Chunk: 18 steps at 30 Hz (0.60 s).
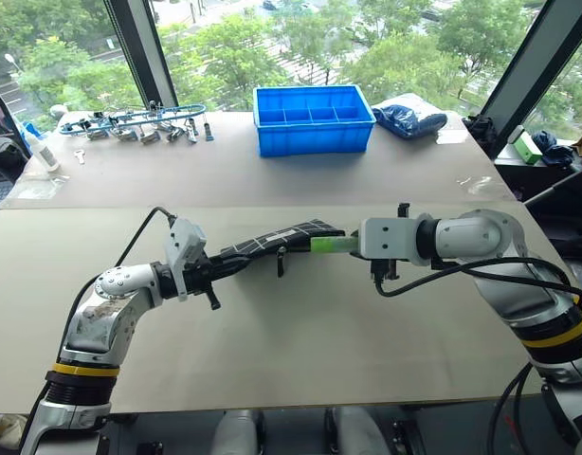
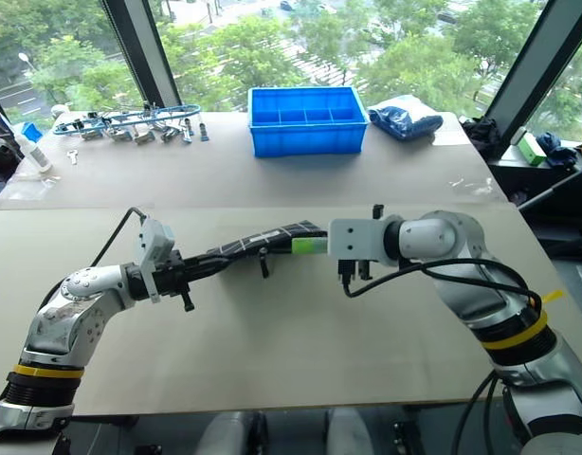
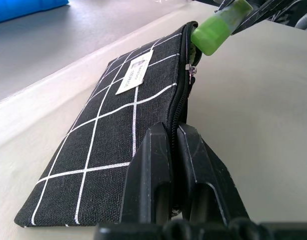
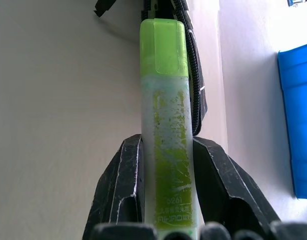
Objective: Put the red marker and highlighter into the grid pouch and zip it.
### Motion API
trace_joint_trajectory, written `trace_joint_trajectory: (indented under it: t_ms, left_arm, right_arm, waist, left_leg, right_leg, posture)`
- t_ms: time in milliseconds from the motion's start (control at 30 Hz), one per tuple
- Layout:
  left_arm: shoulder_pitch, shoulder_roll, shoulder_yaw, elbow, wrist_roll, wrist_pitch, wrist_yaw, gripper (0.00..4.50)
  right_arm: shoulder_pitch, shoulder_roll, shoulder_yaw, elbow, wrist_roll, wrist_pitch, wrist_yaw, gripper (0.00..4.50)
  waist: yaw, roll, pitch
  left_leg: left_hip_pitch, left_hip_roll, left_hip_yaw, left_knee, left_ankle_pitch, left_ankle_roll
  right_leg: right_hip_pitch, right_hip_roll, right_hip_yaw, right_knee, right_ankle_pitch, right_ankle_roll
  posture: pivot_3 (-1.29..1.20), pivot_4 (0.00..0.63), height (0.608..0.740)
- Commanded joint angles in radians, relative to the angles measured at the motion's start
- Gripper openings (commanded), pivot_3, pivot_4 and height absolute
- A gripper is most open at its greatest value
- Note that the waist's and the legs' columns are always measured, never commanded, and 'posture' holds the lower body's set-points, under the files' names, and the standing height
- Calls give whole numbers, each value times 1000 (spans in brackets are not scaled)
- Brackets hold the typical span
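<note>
From my remote station: my left arm point(image 1: 106, 318), lower left of the head view, is silver-grey metal with a scuffed elbow shell, a yellow band over black ribbed rings, and a white wrist block. A black cable loops from it. My right arm point(image 1: 518, 275), at right, has rounded silver housings, a yellow band and black cables draped beneath. Both grippers carry chunky, glossy black fingers point(image 4: 118, 190); what looks like a small screw dots the left elbow.

Bright daylight from the windows point(image 1: 272, 38); soft shadows, sharp focus.
</note>
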Motion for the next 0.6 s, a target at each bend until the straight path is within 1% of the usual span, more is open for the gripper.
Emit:
trace_joint_trajectory:
  t_ms: [33, 267, 433, 600]
  left_arm:
    - [-5, 4, 3, -30, -2, 0, -6, 0]
    - [-12, -1, -5, -25, -4, 0, -8, 0]
    - [-15, -3, -11, -21, -5, 0, -13, 0]
    - [-21, -5, -14, -14, -7, 0, -17, 0]
  right_arm:
    - [-40, 7, -2, 12, -32, -19, -2, 1005]
    - [-115, 89, 80, 98, -136, -24, -16, 1005]
    - [-160, 147, 121, 165, -205, -93, -53, 1005]
    - [-133, 198, 184, 173, -276, -218, -101, 1005]
  waist:
    - [0, 0, 0]
    - [-3, 0, 0]
    - [-4, 0, 0]
    - [-6, 0, 0]
  left_leg:
    - [0, 0, 0, 0, 0, 0]
    - [0, 0, 0, 0, 0, 0]
    - [0, 0, 0, 0, 0, -1]
    - [0, 0, 0, 0, 1, -1]
  right_leg:
    - [0, 0, 0, 0, 0, 0]
    - [0, 0, 0, 0, 0, 0]
    - [0, 0, 0, 0, 0, 0]
    - [-1, 0, 0, 0, 0, 0]
  posture:
    - [0, 150, 740]
    - [0, 150, 740]
    - [0, 150, 740]
    - [0, 150, 740]
